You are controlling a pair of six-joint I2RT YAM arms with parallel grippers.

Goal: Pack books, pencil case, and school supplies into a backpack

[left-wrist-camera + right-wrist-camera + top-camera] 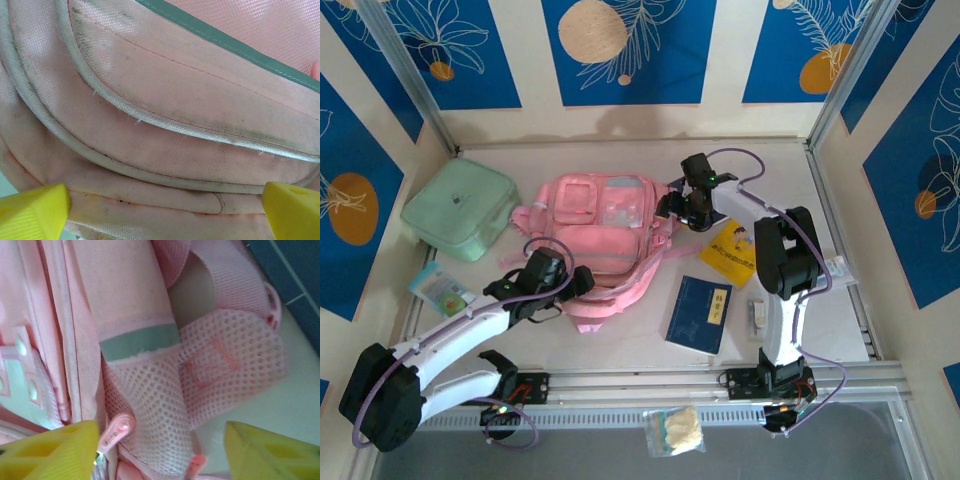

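backpack [605,250] [165,100] [125,305]: pink, lies flat mid-table with its front pockets up; its inside is out of sight, so I cannot tell what it holds.
pouch [458,208]: mint green, closed, back left, just beside the backpack.
book [698,313]: navy, flat on the table right of the backpack, outside it.
booklet [728,255]: yellow, just behind the book, its far end under the right arm.
left gripper [570,283] [165,210]: arm reaches in low from the near left; fingers spread wide over the backpack's piped seam.
right gripper [675,212] [160,450]: arm folded high, wrist at the backpack's right side; fingers apart astride a mesh strap [225,365], pinching nothing.
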